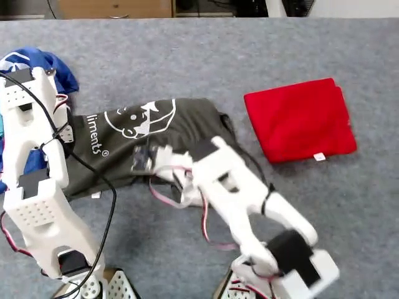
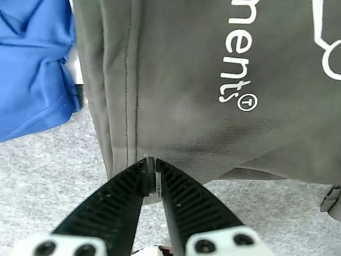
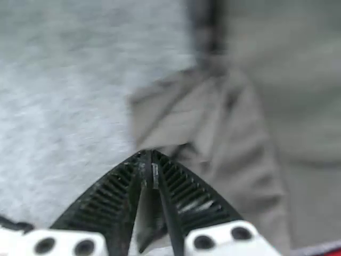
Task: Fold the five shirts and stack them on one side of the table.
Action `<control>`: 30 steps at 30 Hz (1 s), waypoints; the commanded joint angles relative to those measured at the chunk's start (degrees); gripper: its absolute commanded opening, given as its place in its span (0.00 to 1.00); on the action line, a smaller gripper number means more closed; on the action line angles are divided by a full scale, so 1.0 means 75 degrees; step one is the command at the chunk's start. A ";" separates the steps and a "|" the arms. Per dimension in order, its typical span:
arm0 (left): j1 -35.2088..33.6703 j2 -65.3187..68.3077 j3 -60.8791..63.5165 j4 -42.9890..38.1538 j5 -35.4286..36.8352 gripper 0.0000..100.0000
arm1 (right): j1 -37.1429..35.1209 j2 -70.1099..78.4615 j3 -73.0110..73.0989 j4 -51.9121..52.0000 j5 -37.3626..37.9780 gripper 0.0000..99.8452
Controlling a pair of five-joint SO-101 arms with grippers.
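Olive shirt (image 1: 174, 124): lies long axis crosswise; near edge clamped in closed jaws of left gripper (image 2: 150, 170) and right gripper (image 3: 147, 168), apart along it

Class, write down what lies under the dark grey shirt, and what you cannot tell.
The dark grey shirt lies on the grey table cover, which shows along its edges. The blue shirt meets one end; whether it runs underneath is hidden.
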 commanded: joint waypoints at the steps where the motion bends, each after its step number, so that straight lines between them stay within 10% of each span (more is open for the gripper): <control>1: -0.0094 -0.0053 -0.0199 0.0094 0.0012 0.02 | -0.0697 -0.1225 0.0744 -0.0012 0.0082 0.01; 11: -0.0023 -0.0053 -0.0199 0.0094 0.0023 0.02 | 0.1401 -0.2057 -0.0557 0.0047 0.0340 0.01; 30: -0.0094 -0.0053 -0.0188 0.0094 0.0012 0.02 | -0.0299 0.1295 -0.0592 -0.0926 0.0023 0.01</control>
